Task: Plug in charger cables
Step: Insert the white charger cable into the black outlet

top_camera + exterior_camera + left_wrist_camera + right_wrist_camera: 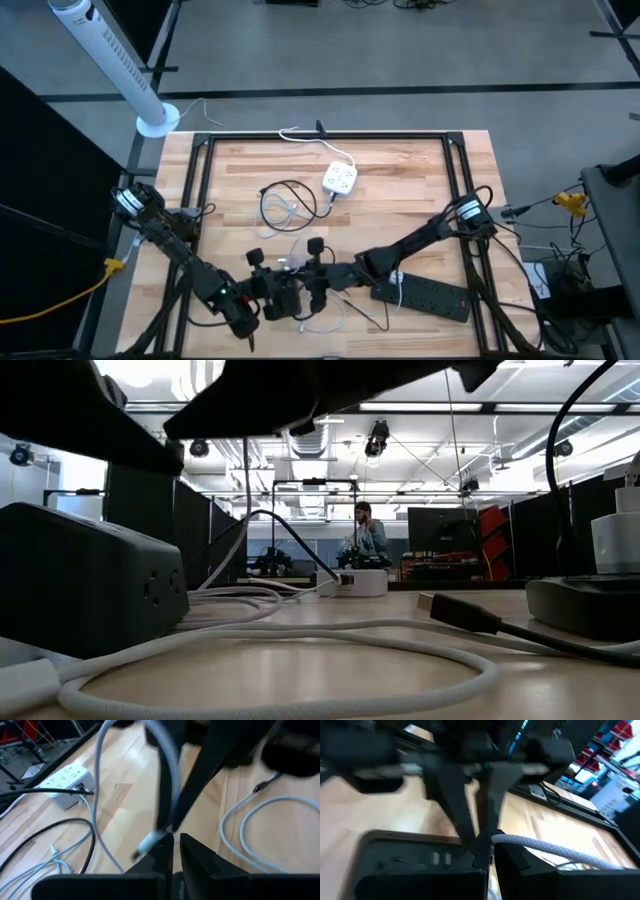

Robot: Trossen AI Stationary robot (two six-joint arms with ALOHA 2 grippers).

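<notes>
Now white braided charger cable [555, 851], pinched in right pincer [491, 851]

**2 dark arms, white-ringed at the shoulder**

The left arm [185, 262], running from the left edge to the lower centre of the high view, is matte black and built of jointed segments, with a white-and-black striped ring at its base joint and a small green light near its wrist. Thin black cables run along its links.

The right arm [420, 245], at the right of the same view, is the same black build, with a matching white-striped ring at its base and looping black cables.

In each wrist view, 2 flat, dark, tapered fingers [195, 857] [512, 857] rise from the bottom edge of the frame, above a black block-shaped body.
</notes>
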